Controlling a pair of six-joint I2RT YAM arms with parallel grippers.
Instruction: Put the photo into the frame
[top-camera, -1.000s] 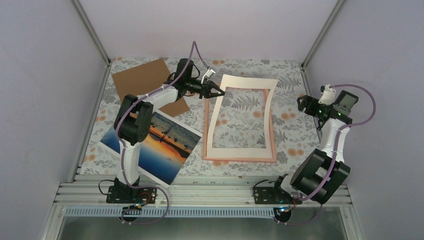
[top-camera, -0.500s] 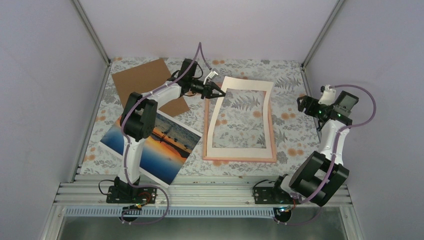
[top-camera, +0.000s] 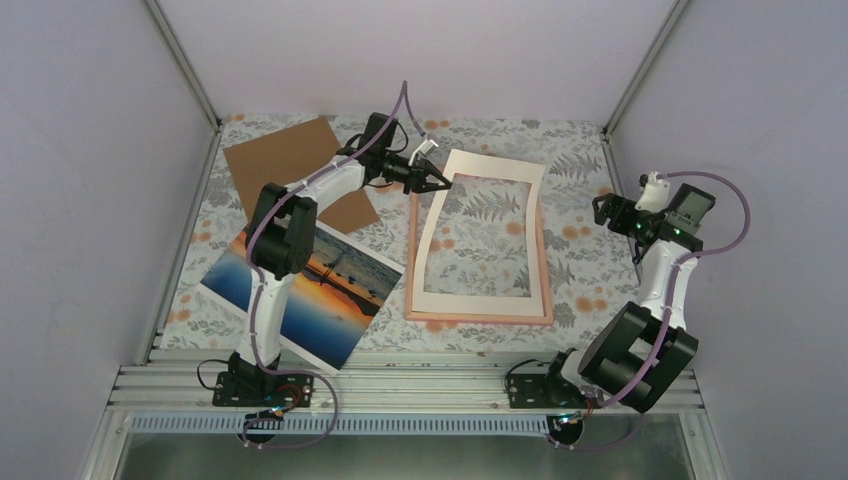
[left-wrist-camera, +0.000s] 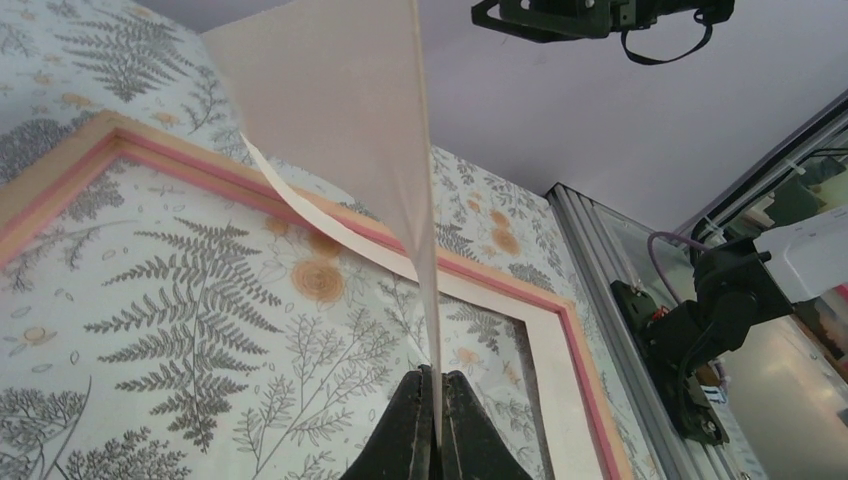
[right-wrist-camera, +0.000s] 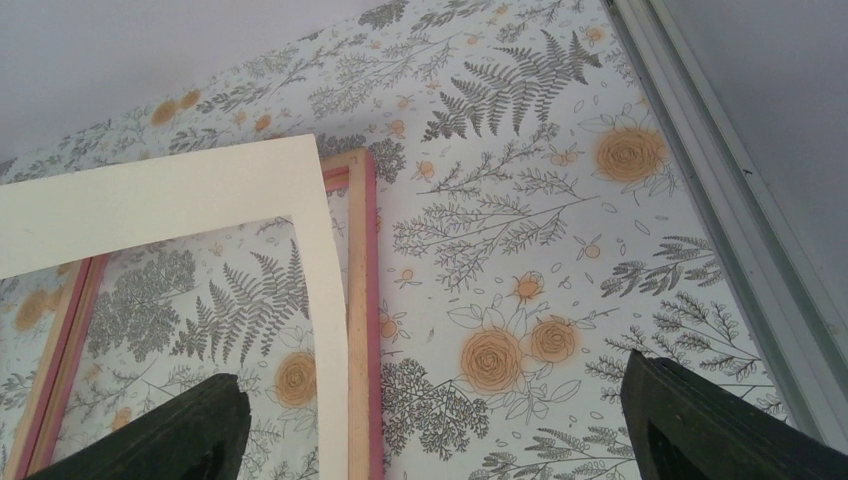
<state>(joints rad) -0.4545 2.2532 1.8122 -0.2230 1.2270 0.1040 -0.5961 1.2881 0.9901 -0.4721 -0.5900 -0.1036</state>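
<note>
The photo (top-camera: 330, 290), an orange sunset over blue water, lies flat at the front left, partly behind my left arm. The thin pink frame (top-camera: 480, 319) lies in the middle of the table. A white mat board (top-camera: 490, 168) with a rectangular opening rests inside it. My left gripper (top-camera: 440, 183) is shut on the mat's far left edge and holds that side raised and bowed. In the left wrist view the mat (left-wrist-camera: 340, 100) rises from the closed left gripper (left-wrist-camera: 437, 400) above the frame (left-wrist-camera: 560, 300). My right gripper (top-camera: 607, 210) hangs open to the right of the frame, holding nothing.
A plain brown cardboard sheet (top-camera: 285, 160) lies at the back left, next to the left arm. Metal rails (top-camera: 610, 150) border the flowered tabletop. In the right wrist view the frame's wooden right side (right-wrist-camera: 362, 300) and the mat (right-wrist-camera: 150, 200) lie left of the open right gripper (right-wrist-camera: 440, 430).
My left gripper has moved slightly down with the mat's far left edge, and the mat is still raised and bowed. The right arm has hardly moved.
</note>
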